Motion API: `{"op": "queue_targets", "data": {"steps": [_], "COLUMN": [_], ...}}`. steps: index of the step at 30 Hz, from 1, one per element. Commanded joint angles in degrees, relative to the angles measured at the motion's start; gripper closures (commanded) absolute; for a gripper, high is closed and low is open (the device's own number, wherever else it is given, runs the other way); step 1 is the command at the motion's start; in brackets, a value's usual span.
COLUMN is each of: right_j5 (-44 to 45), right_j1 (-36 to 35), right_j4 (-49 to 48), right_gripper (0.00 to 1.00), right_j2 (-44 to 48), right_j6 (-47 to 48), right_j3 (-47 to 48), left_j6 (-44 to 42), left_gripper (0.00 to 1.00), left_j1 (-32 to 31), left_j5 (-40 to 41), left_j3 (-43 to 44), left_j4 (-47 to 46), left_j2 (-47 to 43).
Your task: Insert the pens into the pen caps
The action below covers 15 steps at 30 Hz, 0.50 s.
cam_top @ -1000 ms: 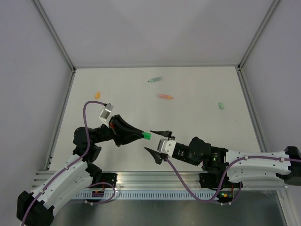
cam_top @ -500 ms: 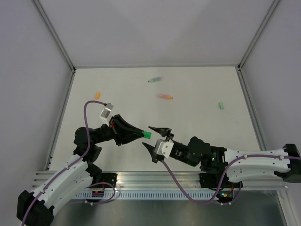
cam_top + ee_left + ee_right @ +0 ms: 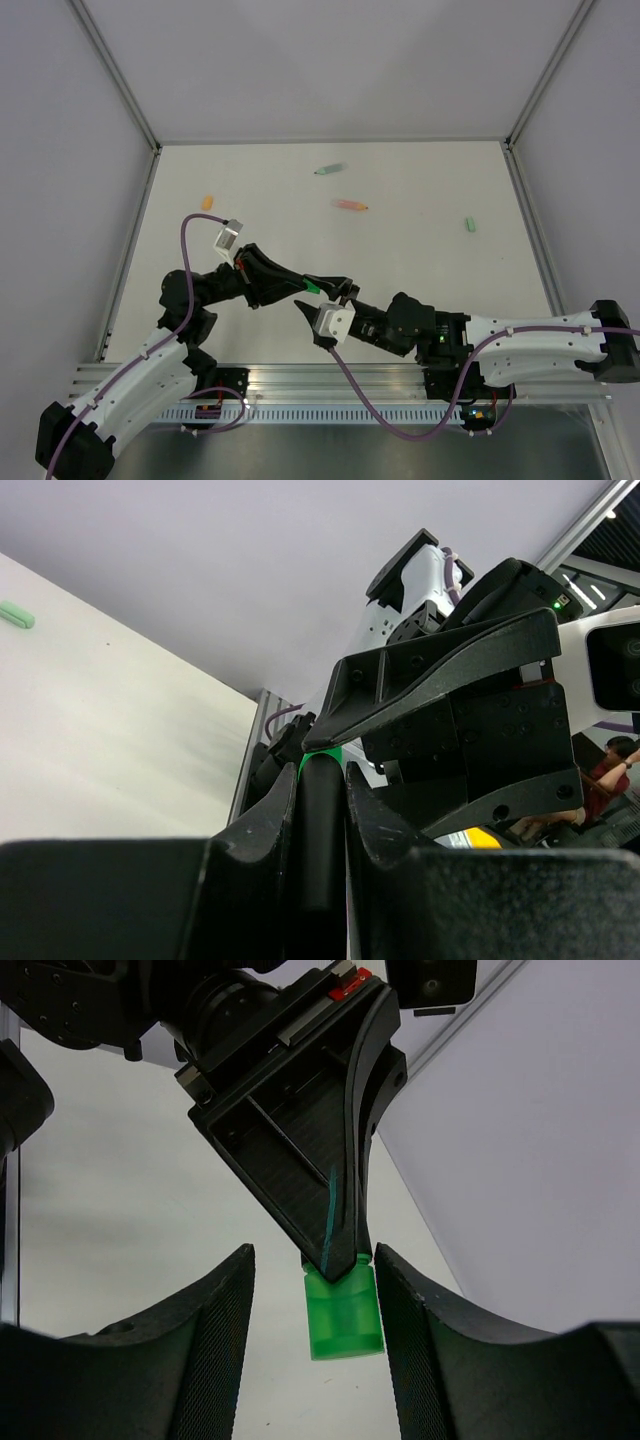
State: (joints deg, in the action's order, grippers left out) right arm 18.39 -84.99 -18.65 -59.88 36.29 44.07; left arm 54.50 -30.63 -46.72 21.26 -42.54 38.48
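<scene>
White tabletop (image 3: 250, 200) spans the walled booth. Near its 6 o'clock edge the left pincer (image 3: 303, 286) is clamped on the black-and-green pen (image 3: 343, 1315). The right pincer (image 3: 322, 293) stands apart, flanking the pen's green end. A mint pen (image 3: 328, 169) lies toward 12 o'clock.

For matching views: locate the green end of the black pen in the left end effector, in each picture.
Top external: green end, lower centre, at the left end effector's tip.
Left wrist: green sliver, centre, above the black barrel.
Right wrist: green end, bottom centre, between the open right fingers.
Shared landmark: that end effector clamping the pen.
</scene>
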Motion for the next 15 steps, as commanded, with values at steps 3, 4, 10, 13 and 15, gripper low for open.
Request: {"op": "queue_targets", "data": {"steps": [3,4,10,13,15], "right_j5": [0.77,0.85,0.68,0.24,0.33], "right_j1": [-0.44,-0.53,-0.44,-0.44,-0.44], "right_j4": [-4.72,-4.81,-4.29,-3.23,-2.36], "right_gripper": [0.44,0.44,0.45,0.45,0.45], "right_j2": [0.11,0.02,-1.12,-1.73,-2.26], "right_j6": [1.85,2.03,2.47,2.55,2.55], "right_j3": [1.37,1.36,2.15,2.51,2.95], "left_j6": [3.33,3.68,5.44,5.70,5.79], "left_gripper": [0.98,0.98,0.98,0.98,0.98], "left_j1": [-0.22,-0.22,-0.22,-0.22,-0.22], "left_j5": [0.05,-0.04,-0.30,-0.39,-0.39], "left_j3": [-0.95,-1.13,-1.22,-1.04,-0.95], "left_j4": [-4.47,-5.00,-6.76,-6.76,-6.68], "left_j2": [-0.42,-0.34,-0.25,-0.42,-0.60]}}
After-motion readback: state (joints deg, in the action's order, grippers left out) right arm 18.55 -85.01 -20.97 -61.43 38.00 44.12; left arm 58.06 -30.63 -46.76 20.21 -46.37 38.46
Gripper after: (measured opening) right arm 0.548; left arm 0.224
